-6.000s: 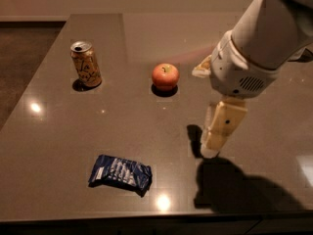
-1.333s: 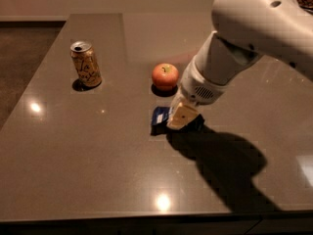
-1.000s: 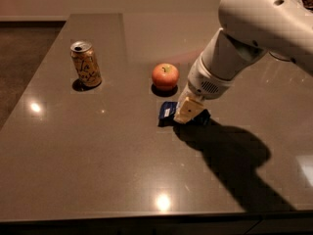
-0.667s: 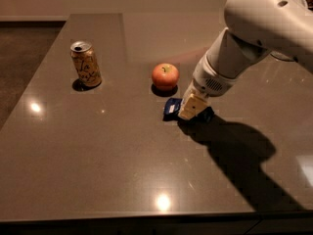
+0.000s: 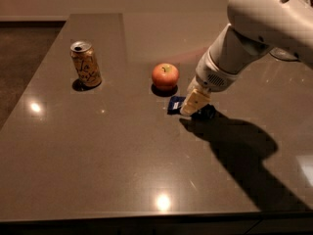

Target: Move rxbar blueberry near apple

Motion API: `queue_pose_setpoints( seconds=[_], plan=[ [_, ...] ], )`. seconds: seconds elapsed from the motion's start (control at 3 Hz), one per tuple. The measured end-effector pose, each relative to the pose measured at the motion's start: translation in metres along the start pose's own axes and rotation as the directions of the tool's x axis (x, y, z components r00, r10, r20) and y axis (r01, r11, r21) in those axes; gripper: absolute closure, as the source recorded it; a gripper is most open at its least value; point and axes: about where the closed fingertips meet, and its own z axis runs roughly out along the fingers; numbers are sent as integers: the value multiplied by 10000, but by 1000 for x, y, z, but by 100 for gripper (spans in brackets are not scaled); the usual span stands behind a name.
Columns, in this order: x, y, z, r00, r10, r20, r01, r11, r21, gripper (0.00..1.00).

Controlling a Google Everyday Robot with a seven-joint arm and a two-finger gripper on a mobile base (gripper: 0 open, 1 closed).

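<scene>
The red-orange apple (image 5: 165,76) sits near the middle of the dark table (image 5: 112,151). The dark-blue rxbar blueberry (image 5: 175,105) lies just right of and in front of the apple, largely covered by my gripper (image 5: 194,105). The gripper's cream fingers are open just above the bar, which lies on the table. The white arm reaches in from the upper right.
A gold drink can (image 5: 86,64) stands upright at the left, well away from the apple. The table's front edge runs along the bottom and its left edge borders darker floor. The arm casts a large shadow to the lower right.
The gripper has carried the rxbar from the front of the table up and to the right; over the last second it has stayed close beside the apple.
</scene>
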Motion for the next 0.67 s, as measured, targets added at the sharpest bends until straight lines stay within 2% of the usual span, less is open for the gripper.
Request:
queue_pose_setpoints(
  seconds=[0.33, 0.67],
  plan=[
    [-1, 1, 0, 10000, -16, -4, 16, 10000, 3, 0],
    [-1, 1, 0, 10000, -17, -4, 17, 10000, 3, 0]
  ],
)
